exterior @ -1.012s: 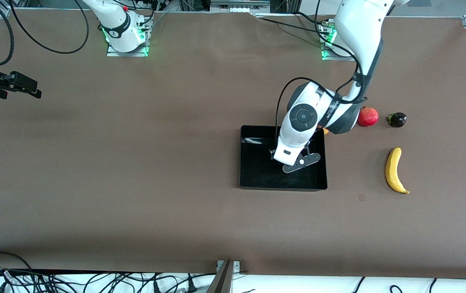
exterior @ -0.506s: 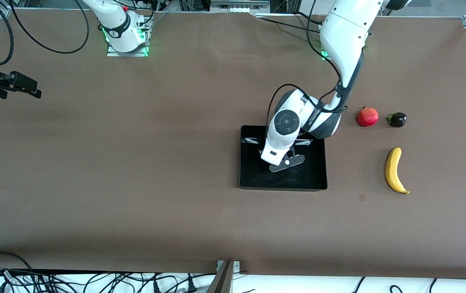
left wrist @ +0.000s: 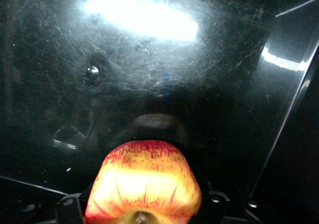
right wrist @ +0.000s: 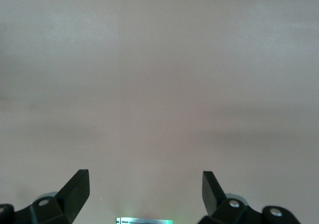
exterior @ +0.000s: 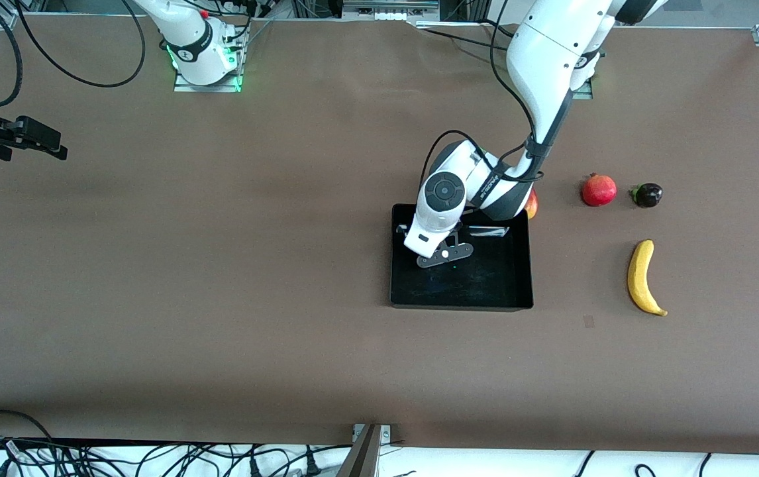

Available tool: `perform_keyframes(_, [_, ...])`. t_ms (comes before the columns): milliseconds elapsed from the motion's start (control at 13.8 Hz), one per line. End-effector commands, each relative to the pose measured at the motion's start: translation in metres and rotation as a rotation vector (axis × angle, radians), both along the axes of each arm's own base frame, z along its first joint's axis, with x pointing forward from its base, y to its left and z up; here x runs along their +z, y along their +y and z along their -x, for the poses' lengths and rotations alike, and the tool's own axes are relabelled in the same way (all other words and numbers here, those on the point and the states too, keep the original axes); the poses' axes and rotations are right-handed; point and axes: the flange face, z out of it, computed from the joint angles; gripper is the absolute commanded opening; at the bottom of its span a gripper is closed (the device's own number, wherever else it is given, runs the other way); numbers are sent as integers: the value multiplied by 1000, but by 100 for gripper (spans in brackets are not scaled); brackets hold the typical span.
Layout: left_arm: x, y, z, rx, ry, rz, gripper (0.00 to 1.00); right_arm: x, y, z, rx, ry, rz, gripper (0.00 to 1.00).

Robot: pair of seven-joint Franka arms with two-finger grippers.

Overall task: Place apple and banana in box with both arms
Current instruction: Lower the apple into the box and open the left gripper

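Shifted since the earlier frames: left arm and its wrist have travelled across the box (exterior: 462,301) toward the right arm's end, so that the left gripper (exterior: 444,255) now hangs over the box's inner floor close to that end wall rather than over its middle. Item, apple (left wrist: 143,181): red with yellow streaks, clamped between the left gripper's jaws and held above the glossy black floor, not yet set down; the front view hides it under the wrist. Item, a second red-yellow fruit (exterior: 532,204): partly hidden by the left arm, on the table just beside the box's corner toward the left arm's end. Item, banana (exterior: 642,277): lying on the table well apart from the box, toward the left arm's end, untouched. Item, red round fruit with crown tip (exterior: 599,190) and small dark fruit (exterior: 648,195): side by side, farther from the front camera than the banana, not part of the job. Item, right gripper (right wrist: 144,184): jaws spread wide and empty, waiting over bare table at the right arm's end. Risk, as judged: letting go from this height could let the round apple roll or bounce against the wall; the arm's elbow sits close to the stray fruit by the corner and might nudge it on withdrawal; the banana lies a long reach from the waiting arm.
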Motion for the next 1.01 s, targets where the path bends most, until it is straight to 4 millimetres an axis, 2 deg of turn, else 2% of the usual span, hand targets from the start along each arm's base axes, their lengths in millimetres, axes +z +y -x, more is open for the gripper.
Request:
perform_keyframes(0, [-25,5,4,-79,35,-1,79,3,-1,4,-3,1,-20,100])
perform_keyframes(145, [-29,6,5,-90,39,-2,97,2,0,4,-4,3,-22,100])
perform_keyframes(361, [-18,5,2,-73,44,0,100,4,3,3,-7,-4,-33,100])
perform_keyframes(506, [14,9,-1,-61,92,-30,100,4,4,3,-7,1,-35,100])
perform_keyframes(651, [64,28,-17,-38,125,-45,100,3,3,3,-8,1,-35,100])
perform_keyframes(795, [120,71,-42,-1,126,2,100,2,2,3,-10,4,-35,100])
perform_keyframes(940, [160,119,-66,-1,127,21,100,2,1,3,-10,4,-35,100])
